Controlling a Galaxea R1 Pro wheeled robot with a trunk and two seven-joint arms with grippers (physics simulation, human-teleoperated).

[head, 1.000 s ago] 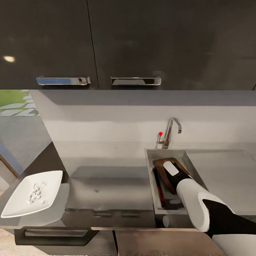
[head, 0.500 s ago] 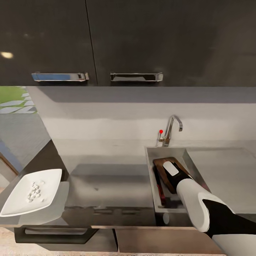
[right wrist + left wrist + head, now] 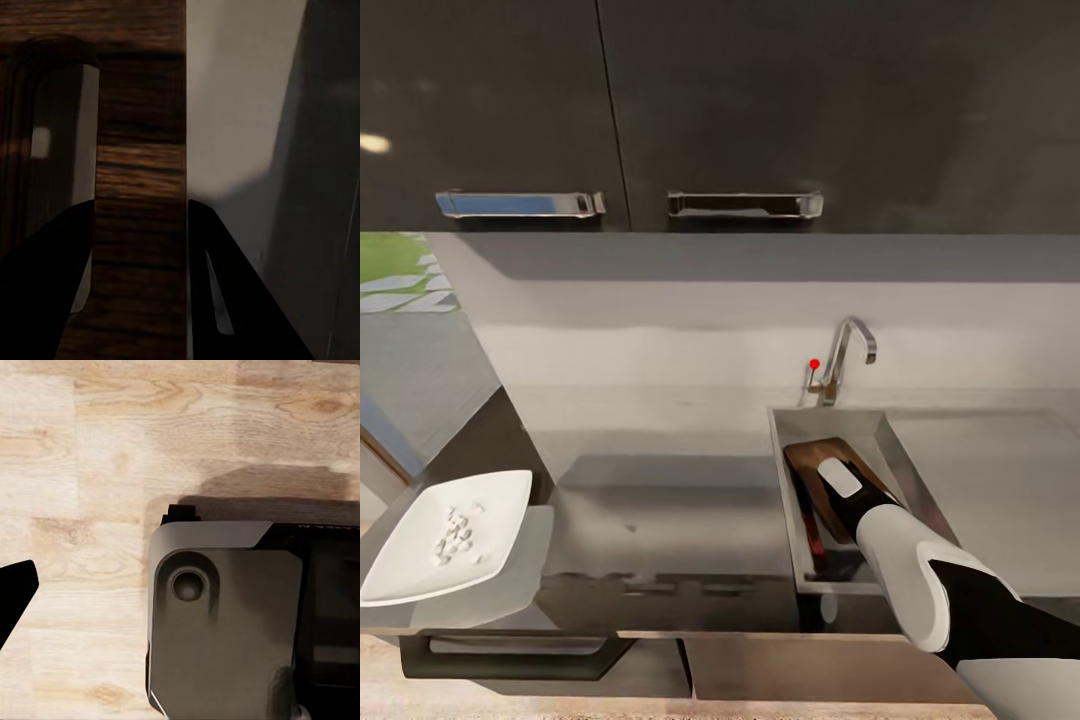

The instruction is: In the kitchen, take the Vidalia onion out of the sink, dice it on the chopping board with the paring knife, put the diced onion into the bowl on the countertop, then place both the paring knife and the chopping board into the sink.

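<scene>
The brown wooden chopping board leans tilted inside the steel sink. In the right wrist view my right gripper is shut on the board's edge, one dark finger in the handle slot, the other outside the edge. From the head view my right forearm reaches down into the basin and hides the fingers. The red-handled paring knife lies in the basin left of the board. The white bowl sits at the countertop's left end and holds pale diced onion. A black finger of my left gripper shows over the floor.
A chrome tap with a red knob stands behind the basin. Dark wall cabinets hang above the counter. The flat drainer lies right of the basin. The left wrist view shows wooden floor and the robot's grey base.
The whole picture has slid a little as the camera moved. My right arm stays in the basin, still holding the board; the knife and bowl have not moved.
</scene>
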